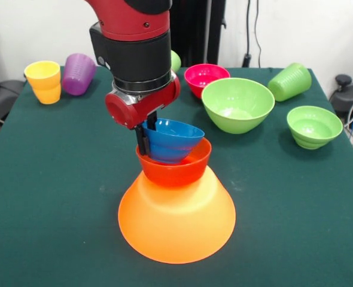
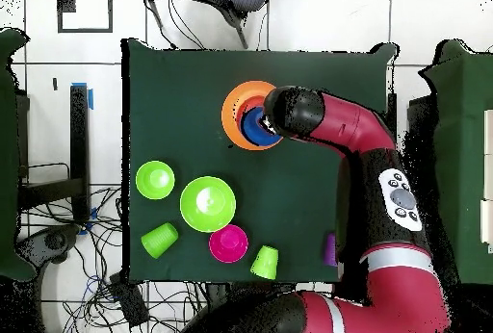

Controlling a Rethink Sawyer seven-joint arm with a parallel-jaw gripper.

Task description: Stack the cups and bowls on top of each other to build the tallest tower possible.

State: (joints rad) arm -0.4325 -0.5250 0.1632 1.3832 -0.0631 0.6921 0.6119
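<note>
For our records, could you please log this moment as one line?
tool: shut on blue bowl | blue bowl: in red-orange bowl | base: inverted orange bowl

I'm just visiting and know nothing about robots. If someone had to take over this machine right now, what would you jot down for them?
Gripper: fingers down on the blue bowl's rim, apparently shut on it; the bowl sits tilted in the red-orange bowl.
Tower so far: huge orange bowl upside down as base, red-orange bowl on it, blue bowl going in.
Still loose on the table: large light green bowl, small green bowl, pink bowl, yellow cup, purple cup on its side, a green cup on its side, another green cup.
Left: release the blue bowl level, then stack the rest.
</note>
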